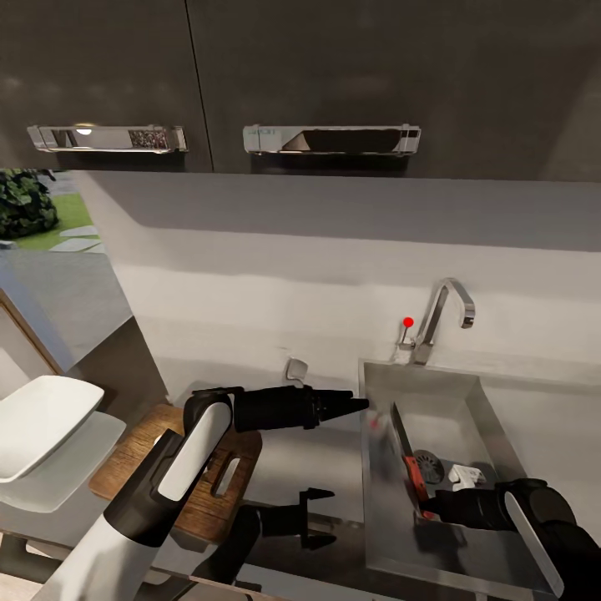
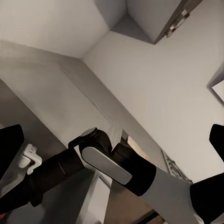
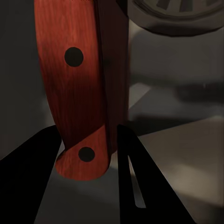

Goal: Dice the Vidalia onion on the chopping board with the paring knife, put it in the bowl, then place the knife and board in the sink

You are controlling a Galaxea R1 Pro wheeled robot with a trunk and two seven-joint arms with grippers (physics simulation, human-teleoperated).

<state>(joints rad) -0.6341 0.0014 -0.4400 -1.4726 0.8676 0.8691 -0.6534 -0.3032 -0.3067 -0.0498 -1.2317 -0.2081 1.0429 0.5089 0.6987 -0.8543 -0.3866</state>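
Note:
The paring knife [image 1: 405, 442] lies in the sink [image 1: 492, 417], blade toward the faucet [image 1: 442, 317] and beside the drain [image 1: 430, 467]. My right gripper [image 1: 426, 503] is down in the basin, shut on the butt of the red handle [image 3: 79, 79], which sits between its two fingers. The chopping board [image 1: 133, 455] rests on the countertop [image 1: 309, 467] under my left arm. My left gripper [image 1: 361, 405] hovers at the sink's left rim; its fingers [image 2: 11, 154] stand wide apart and hold nothing. The white bowl [image 1: 37, 426] sits at the far left. The onion is out of view.
A small white object [image 1: 465, 477] lies in the sink near the drain. Dark upper cabinets with chrome handles [image 1: 330, 139] hang overhead. A small grey fitting [image 1: 296, 367] sits at the wall behind the counter. My right arm [image 2: 116, 168] crosses the left wrist view.

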